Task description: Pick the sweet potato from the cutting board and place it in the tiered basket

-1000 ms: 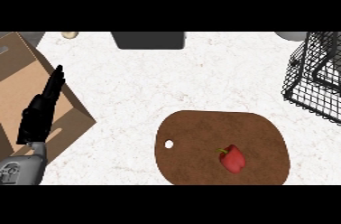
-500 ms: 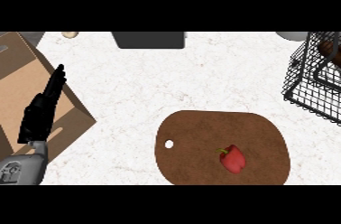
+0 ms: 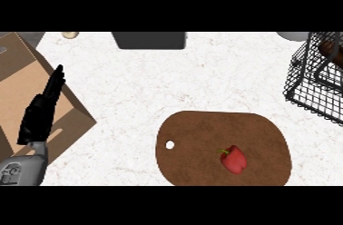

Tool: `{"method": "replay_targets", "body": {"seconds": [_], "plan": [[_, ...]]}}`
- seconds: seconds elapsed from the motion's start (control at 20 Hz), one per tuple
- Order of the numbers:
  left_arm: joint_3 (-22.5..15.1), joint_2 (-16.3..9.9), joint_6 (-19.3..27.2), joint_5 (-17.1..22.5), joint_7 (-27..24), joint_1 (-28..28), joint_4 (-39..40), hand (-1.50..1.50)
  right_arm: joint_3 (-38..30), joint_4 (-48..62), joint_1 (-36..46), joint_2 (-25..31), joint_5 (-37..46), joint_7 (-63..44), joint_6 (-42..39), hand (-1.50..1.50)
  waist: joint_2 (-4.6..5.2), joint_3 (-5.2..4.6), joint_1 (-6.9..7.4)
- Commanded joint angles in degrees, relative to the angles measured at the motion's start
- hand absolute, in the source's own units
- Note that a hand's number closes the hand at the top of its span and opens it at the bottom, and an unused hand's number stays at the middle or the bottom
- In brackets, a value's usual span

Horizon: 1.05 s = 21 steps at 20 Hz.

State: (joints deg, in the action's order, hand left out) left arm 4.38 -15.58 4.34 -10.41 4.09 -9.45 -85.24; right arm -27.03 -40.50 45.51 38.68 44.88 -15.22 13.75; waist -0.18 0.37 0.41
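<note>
- The left hand (image 3: pixel 41 111) shows at the left edge of the head view. Its fingers are straight and close together, pointing up, and it holds nothing. It is just resting there.
- The right hand does not show at all.
- Under the left hand there is a tan box (image 3: pixel 20 83) on the white counter (image 3: pixel 167 83).
- The brown cutting board (image 3: pixel 201 133) lies low in the view, right of the middle.
- Only one thing lies on the board: a small red thing (image 3: pixel 234 159) with a green stem. It looks like a red pepper, not a sweet potato.
- The black wire basket (image 3: pixel 309 90) stands at the right edge, well apart from the board.
- Inside the basket, near the top, there is a round brown lump (image 3: pixel 330 48). It may be the sweet potato, but the wires and the edge of the view cut it off, so I am not sure.
- If it is the sweet potato, it already lies where the task wants it.
- What could go wrong: a hand could grab the red thing by mistake, because it is the only food on the board.
- The left hand is far from both the board and the basket, so a long reach could bump the box.
- Fingers going into the basket could catch on the wires or knock the brown lump.
</note>
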Motion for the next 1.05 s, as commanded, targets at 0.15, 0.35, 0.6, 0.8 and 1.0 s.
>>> {"method": "replay_targets", "body": {"seconds": [0.15, 0.35, 0.6, 0.8, 1.0], "plan": [[0.77, 0.61, -0.73, 0.48, -0.4, 3.45, 0.3, 0.0, -2.2, -10.64, -3.21, 2.1, -2.76, -6.41, 0.47, -1.5, -0.1, -0.42, -0.82], [2.25, -0.09, -1.01, 1.15, -0.19, 1.46, 1.76, 0.0, -7.1, -18.33, -9.4, 5.12, -8.4, -11.43, -7.07, -1.5, -0.38, -0.45, -2.27], [0.84, 2.22, 1.0, -0.79, -1.34, 2.92, 2.02, 0.0, -13.98, -27.9, -18.66, 7.27, -16.71, -14.34, -16.62, -1.5, -0.45, -0.45, -2.99], [3.2, 0.06, -0.44, 0.41, -2.36, 3.75, 2.37, 0.0, -22.92, -35.32, -32.02, 6.2, -23.45, -8.66, -20.58, -1.5, -0.44, -0.42, -3.8], [1.09, 1.75, -0.22, -0.22, 0.01, 5.06, -2.35, 0.0, -32.53, -43.44, -40.94, 3.24, -31.33, -5.39, -25.46, -1.5, -0.44, -0.39, -3.14]]}}
